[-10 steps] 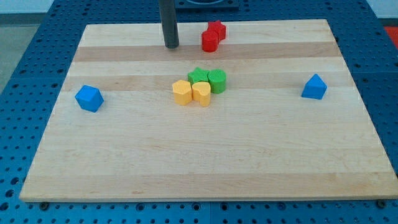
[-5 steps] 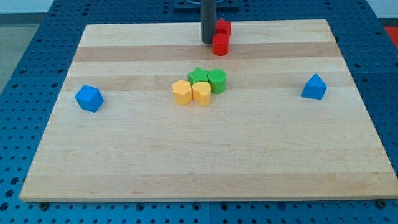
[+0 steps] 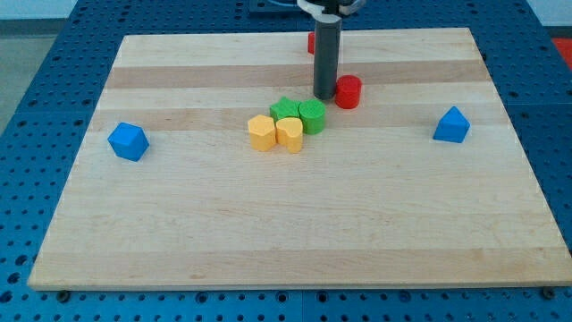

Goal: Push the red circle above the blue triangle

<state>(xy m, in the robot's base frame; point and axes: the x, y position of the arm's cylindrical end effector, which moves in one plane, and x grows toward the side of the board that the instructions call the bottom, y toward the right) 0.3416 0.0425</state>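
Observation:
The red circle (image 3: 348,91) stands on the wooden board, right of centre in the upper half. My tip (image 3: 323,95) is against its left side. The blue triangle (image 3: 452,124) sits near the board's right edge, to the right of and slightly below the red circle. A second red block (image 3: 311,41) is mostly hidden behind my rod near the view's top.
A cluster of two green blocks (image 3: 298,114) and two yellow blocks (image 3: 275,133) sits just below-left of my tip. A blue block (image 3: 128,141) lies near the board's left edge. The wooden board (image 3: 295,224) rests on a blue perforated table.
My tip moved right and toward the view's bottom, pushing the red circle away from the other red block, down and to the right. The other red block has shifted slightly right; the rest have not moved.

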